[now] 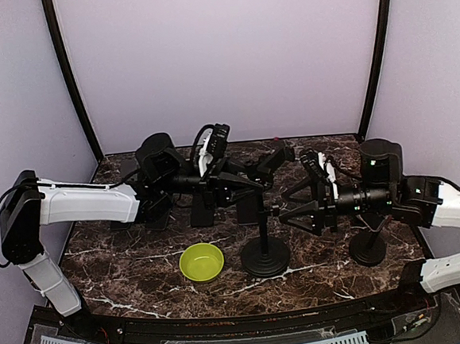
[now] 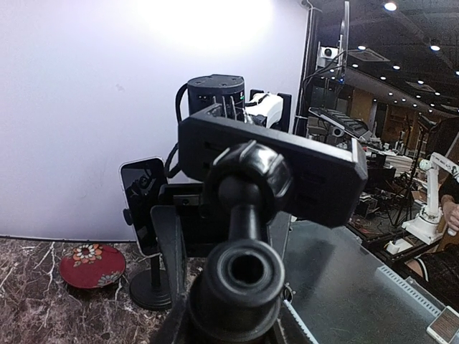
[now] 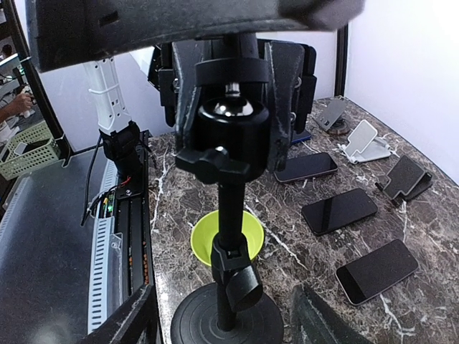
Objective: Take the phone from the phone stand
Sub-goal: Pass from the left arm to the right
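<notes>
Phone stand pole (image 1: 264, 227) just ahead of level right arm's (image 1: 423, 200) parted jaws

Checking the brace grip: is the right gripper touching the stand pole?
Apart. Right wrist view: the right gripper stops short of the stand pole, with its jaws open.

Black phone (image 1: 271, 162) mounted atop black round-base stand (image 1: 265, 253).
</notes>
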Robot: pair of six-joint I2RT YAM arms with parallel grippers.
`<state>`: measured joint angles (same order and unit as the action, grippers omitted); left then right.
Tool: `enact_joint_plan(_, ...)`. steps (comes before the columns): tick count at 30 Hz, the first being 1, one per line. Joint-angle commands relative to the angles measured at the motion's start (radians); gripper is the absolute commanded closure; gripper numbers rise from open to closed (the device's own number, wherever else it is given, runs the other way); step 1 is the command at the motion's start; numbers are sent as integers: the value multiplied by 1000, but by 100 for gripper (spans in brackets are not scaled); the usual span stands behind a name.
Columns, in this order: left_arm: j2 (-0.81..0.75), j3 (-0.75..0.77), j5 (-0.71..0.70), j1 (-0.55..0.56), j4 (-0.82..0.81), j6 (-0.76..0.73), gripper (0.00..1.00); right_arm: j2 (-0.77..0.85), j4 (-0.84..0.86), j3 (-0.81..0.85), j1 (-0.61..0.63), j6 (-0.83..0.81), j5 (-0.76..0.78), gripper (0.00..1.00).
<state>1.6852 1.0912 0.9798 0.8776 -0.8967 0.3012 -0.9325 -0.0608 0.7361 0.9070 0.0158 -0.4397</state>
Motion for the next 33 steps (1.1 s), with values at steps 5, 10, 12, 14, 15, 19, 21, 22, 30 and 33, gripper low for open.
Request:
enact_joint_plan(5,-69,35,10,-8,-124,40,92,-32,107,-36,31,-8,38,41)
enact_joint_plan(10,-64,37,24,-8,-136,51,92,-44,133,-34,37,-8,32,45)
enact_joint_plan(12,-57,36,34,-8,-155,68,92,-48,150,-34,38,-5,19,47)
enact_joint_plan(14,-51,41,41,-8,-163,78,92,-60,164,-31,38,3,7,49)
enact_joint_plan(15,-48,44,47,-8,-164,81,93,-67,168,-28,38,4,4,50)
enact_joint_plan(19,-43,50,72,-8,-178,92,93,-69,191,-32,38,9,-6,48)
enact_joint_plan(21,-47,48,68,-9,-139,67,93,-42,194,-35,38,14,13,44)
enact_joint_plan(22,-51,44,63,-10,-123,53,93,-26,183,-34,39,13,27,43)
enact_joint_plan(30,-71,11,59,-31,-39,-17,94,132,13,67,38,-20,154,33)
enact_joint_plan(33,-64,19,74,-31,-7,-31,94,136,-16,116,38,-25,164,31)
